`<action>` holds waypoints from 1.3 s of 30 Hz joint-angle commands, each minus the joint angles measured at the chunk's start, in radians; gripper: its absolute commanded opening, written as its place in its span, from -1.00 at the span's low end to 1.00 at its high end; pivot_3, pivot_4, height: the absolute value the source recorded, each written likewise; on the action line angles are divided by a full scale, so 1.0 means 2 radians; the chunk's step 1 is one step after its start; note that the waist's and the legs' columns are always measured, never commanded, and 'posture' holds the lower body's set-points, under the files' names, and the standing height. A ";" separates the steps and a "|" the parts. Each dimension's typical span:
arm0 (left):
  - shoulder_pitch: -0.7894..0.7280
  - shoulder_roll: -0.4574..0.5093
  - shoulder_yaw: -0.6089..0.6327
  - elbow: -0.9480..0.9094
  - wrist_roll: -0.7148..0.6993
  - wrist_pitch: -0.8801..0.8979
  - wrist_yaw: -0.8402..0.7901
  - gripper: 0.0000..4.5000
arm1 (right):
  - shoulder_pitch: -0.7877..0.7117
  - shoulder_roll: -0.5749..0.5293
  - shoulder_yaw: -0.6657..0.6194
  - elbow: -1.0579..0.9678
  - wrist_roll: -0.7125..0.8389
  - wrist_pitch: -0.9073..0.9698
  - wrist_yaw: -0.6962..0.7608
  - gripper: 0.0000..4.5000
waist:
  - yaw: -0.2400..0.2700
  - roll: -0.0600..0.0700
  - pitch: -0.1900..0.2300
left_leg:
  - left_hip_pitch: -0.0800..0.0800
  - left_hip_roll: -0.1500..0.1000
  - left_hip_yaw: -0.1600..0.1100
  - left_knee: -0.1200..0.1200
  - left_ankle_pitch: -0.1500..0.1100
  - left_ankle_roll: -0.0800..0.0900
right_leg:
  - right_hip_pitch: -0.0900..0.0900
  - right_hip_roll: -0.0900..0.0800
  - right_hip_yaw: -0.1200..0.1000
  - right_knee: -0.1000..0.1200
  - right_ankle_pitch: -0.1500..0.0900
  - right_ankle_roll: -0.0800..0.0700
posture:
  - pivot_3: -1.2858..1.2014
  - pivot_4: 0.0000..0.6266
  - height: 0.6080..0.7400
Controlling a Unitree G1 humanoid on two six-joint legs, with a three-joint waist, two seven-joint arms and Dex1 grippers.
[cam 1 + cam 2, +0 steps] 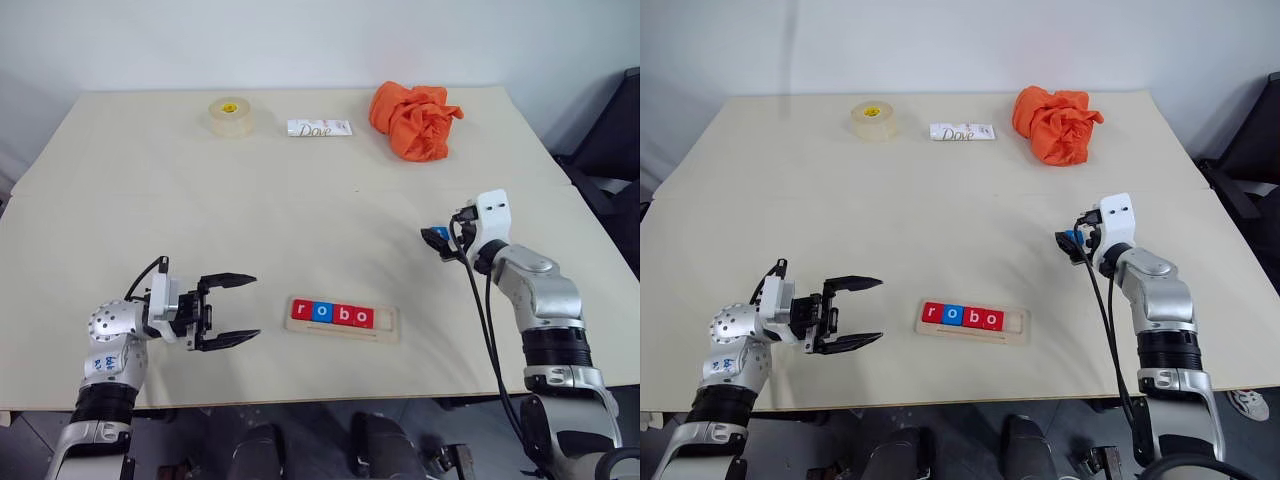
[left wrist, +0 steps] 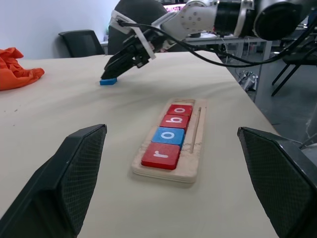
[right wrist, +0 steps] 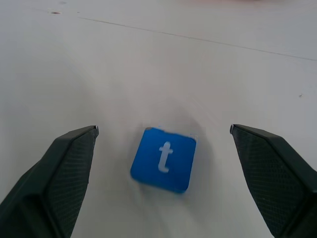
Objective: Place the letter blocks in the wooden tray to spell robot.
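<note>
The wooden tray [image 1: 389, 321] lies near the table's front edge, between my arms. In it sit several letter blocks: a red r [image 1: 302, 310], a blue o [image 1: 322, 313], a red b [image 1: 343, 315] and a red o [image 1: 364, 318], with the tray's right end bare. A blue t block [image 3: 163, 158] lies flat on the table to the right, farther back than the tray. My right gripper [image 3: 163, 130] is low over it and open, one finger on each side, not touching. Left of the tray, my left gripper [image 1: 255, 307] stands open and empty, pointing at it.
At the back of the table are a roll of tape [image 1: 231, 116], a white Dove packet [image 1: 320, 127] and a crumpled orange cloth [image 1: 413, 120]. Black chairs stand beyond the table's right edge.
</note>
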 commanded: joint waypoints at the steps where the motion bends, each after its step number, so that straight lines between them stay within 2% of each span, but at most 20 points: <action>1: 0.007 0.005 0.011 -0.023 -0.004 0.001 -0.007 1.00 | -0.012 0.007 0.001 0.017 -0.005 -0.022 -0.008 0.99 | 0.000 0.000 0.000 | 0.000 0.000 0.000 0.000 0.000 0.000 | 0.000 0.000 0.000 0.000 0.000 0.000 | 0.03 -0.52 1.00; 6: 0.012 0.004 0.014 -0.027 -0.003 0.001 -0.003 1.00 | -0.005 0.024 0.000 0.008 0.001 -0.006 -0.020 0.99 | 0.000 0.000 0.000 | 0.000 0.000 0.000 0.000 0.000 0.000 | 0.000 0.000 0.000 0.000 0.000 0.000 | 0.03 -0.52 1.00; 7: 0.012 0.004 0.014 -0.027 -0.003 0.001 -0.002 1.00 | -0.003 0.026 0.000 0.008 0.001 -0.006 -0.021 0.91 | 0.000 0.000 0.000 | 0.000 0.000 0.000 0.000 0.000 0.000 | 0.000 0.000 0.000 0.000 0.000 0.000 | 0.03 -0.52 1.00; 10: 0.012 0.004 0.014 -0.028 -0.003 0.001 -0.002 1.00 | 0.001 0.031 0.000 0.004 0.002 -0.005 -0.027 0.59 | -0.001 0.000 0.000 | 0.000 0.000 0.000 0.000 0.000 0.000 | 0.000 0.000 0.000 0.000 0.000 0.000 | 0.03 -0.52 1.00; 16: 0.003 0.002 0.013 -0.019 -0.001 0.000 -0.007 1.00 | 0.010 0.036 -0.009 -0.011 0.001 -0.005 -0.048 -0.33 | -0.001 0.000 0.000 | 0.000 0.000 0.000 0.000 0.000 0.000 | 0.000 0.000 0.000 0.000 0.000 0.000 | 0.03 -0.52 1.00; 20: -0.004 0.003 0.012 -0.010 -0.001 0.000 -0.014 1.00 | 0.024 0.033 -0.023 -0.054 0.011 0.010 -0.055 -0.34 | 0.001 0.000 0.000 | 0.000 0.000 0.000 0.000 0.000 0.000 | 0.000 0.000 0.000 0.000 0.000 0.000 | 0.03 -0.52 1.00; 28: -0.022 0.005 0.008 0.011 -0.001 0.001 -0.033 1.00 | 0.129 0.009 -0.044 -0.320 0.065 0.153 -0.054 -0.34 | 0.001 0.000 0.000 | 0.000 0.000 0.000 0.000 0.000 0.000 | 0.000 0.000 0.000 0.000 0.000 0.000 | 0.03 -0.52 1.00; 32: -0.028 0.007 0.006 0.020 -0.001 0.000 -0.040 1.00 | 0.199 0.016 -0.062 -0.445 0.097 0.235 -0.072 -0.34 | 0.002 0.000 0.000 | 0.000 0.000 -0.001 -0.001 0.000 0.000 | 0.000 0.000 0.000 -0.001 0.000 0.000 | 0.03 -0.52 1.00; 35: -0.031 0.006 0.003 0.024 -0.001 0.001 -0.043 1.00 | 0.244 0.031 -0.067 -0.496 0.110 0.266 -0.087 -0.34 | 0.001 0.000 0.000 | 0.000 0.000 -0.001 -0.001 0.000 0.000 | 0.000 0.000 0.000 -0.001 0.000 0.000 | 0.03 -0.52 1.00; 39: -0.034 0.006 -0.001 0.026 -0.003 0.002 -0.046 1.00 | 0.281 0.052 -0.062 -0.510 0.105 0.266 -0.106 -0.34 | 0.001 0.000 0.000 | 0.000 0.000 -0.001 -0.001 0.000 0.000 | 0.000 0.000 0.000 -0.001 0.000 0.000 | 0.03 -0.52 1.00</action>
